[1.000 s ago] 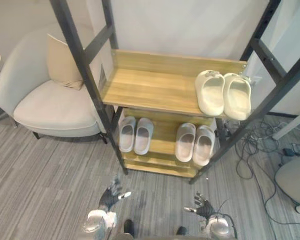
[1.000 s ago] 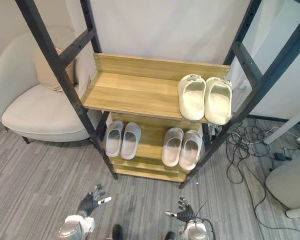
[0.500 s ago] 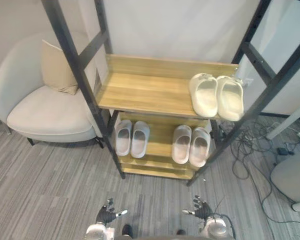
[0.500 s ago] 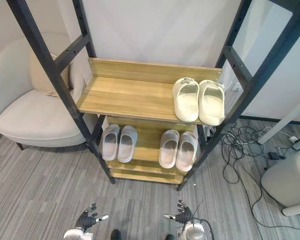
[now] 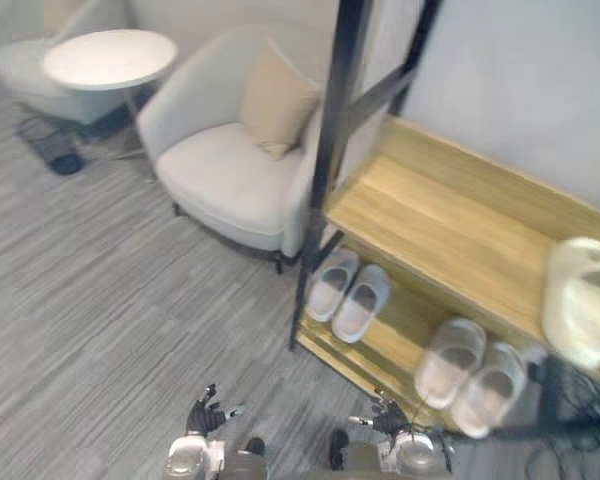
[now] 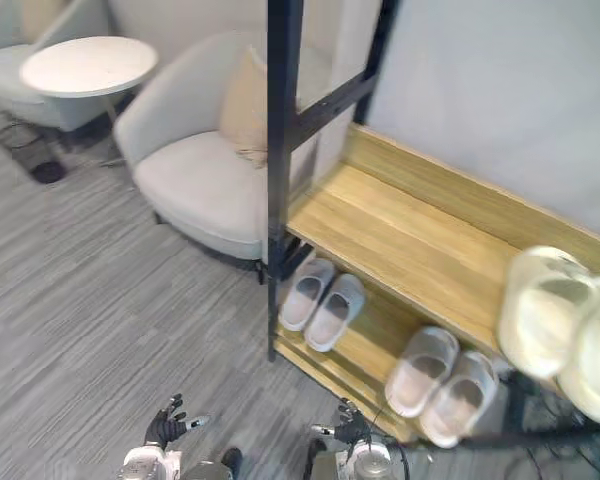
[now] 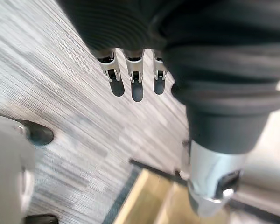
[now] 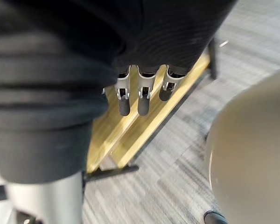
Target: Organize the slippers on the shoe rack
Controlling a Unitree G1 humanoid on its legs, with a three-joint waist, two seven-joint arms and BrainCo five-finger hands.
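The shoe rack (image 5: 450,220) has wooden shelves in a black frame (image 5: 325,170). A cream pair of slippers (image 6: 545,310) lies at the right end of its upper shelf. Two pale grey pairs rest on the lower shelf, one on the left (image 5: 348,295) and one on the right (image 5: 470,365). My left hand (image 5: 208,412) hangs low over the carpet with its fingers (image 7: 133,74) straight and nothing in it. In front of the rack's bottom edge, my right hand (image 5: 383,415) is open too, fingers (image 8: 140,93) straight and holding nothing.
A pale armchair (image 5: 230,170) with a beige cushion (image 5: 275,100) stands left of the rack. Beyond it are a round white table (image 5: 110,58) and a dark object on the floor (image 5: 58,155). Grey striped carpet (image 5: 100,330) covers the floor.
The whole picture has swung left, so the rack now sits at the right and the table has come into view. Both hands stay low and open.
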